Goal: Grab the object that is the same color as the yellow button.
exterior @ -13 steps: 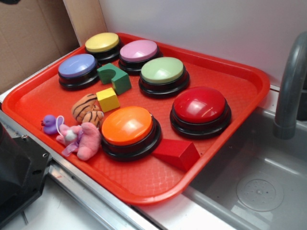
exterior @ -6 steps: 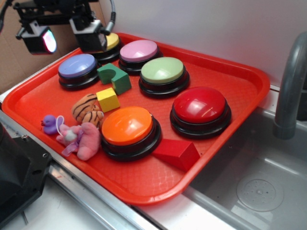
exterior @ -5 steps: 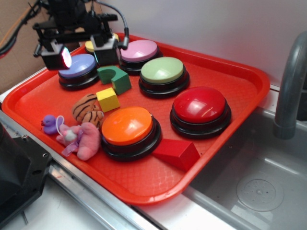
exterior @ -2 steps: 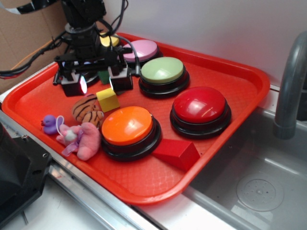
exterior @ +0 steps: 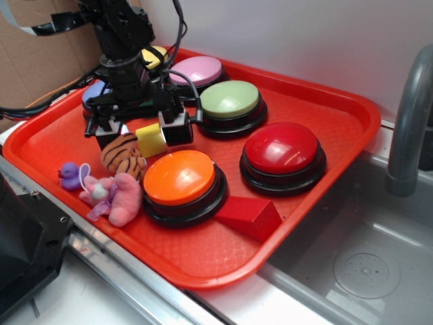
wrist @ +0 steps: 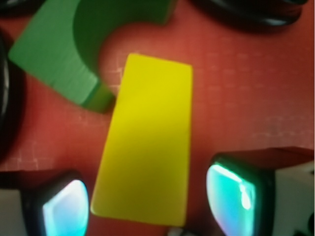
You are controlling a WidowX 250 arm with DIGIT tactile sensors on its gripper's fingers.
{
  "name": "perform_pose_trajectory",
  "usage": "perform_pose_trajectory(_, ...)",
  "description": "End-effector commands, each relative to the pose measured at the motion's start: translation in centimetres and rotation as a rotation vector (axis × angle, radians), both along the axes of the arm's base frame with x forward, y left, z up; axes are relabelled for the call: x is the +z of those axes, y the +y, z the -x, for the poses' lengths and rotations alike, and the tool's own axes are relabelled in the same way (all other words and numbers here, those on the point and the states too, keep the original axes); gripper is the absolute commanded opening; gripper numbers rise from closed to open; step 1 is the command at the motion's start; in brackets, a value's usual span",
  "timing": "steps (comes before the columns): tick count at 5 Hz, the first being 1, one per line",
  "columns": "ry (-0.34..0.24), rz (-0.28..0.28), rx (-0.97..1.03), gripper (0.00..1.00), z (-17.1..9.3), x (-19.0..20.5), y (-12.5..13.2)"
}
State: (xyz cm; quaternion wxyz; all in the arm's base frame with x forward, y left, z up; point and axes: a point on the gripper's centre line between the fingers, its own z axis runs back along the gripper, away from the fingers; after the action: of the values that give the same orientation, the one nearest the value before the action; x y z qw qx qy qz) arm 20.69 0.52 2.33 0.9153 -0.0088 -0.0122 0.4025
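End effector [exterior: 139, 132] hangs spread apart, straddling the yellow cube [exterior: 150, 140], with nothing clamped yet. In the wrist view the cube [wrist: 145, 142] lies between the 2 fingers [wrist: 238, 191], one at each lower corner, with bare red tray on both sides of it. It sits on the red tray [exterior: 325, 101], touching or just beside the striped plush toy [exterior: 122, 154] and near the orange button [exterior: 179, 177].

To do this step well, my judgement is that the end effector should come straight down, stay centred so both fingers meet the cube's long faces together, and only then close. The green arch block [wrist: 64, 49] lies just beside the cube's upper left corner, so any drift that way risks nudging it.

The wrist view shows the gaps on each side of the cube and the arch block's closeness, which the arm hides in the exterior view. The exterior view alone shows the yellow button [exterior: 155, 55] at the tray's far corner, partly behind the arm, plus the plush toy and other buttons.
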Motion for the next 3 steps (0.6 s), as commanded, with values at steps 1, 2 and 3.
perform_pose_trajectory(1, -0.041, 0.009, -0.005, 1.0, -0.2, -0.4, 0.7)
perform_pose_trajectory(2, -0.058, 0.004, 0.0, 0.0, -0.1, -0.2, 0.6)
perform_pose_trajectory(3, -0.072, -0.046, -0.034, 0.0, -0.2, 1.3, 0.6)
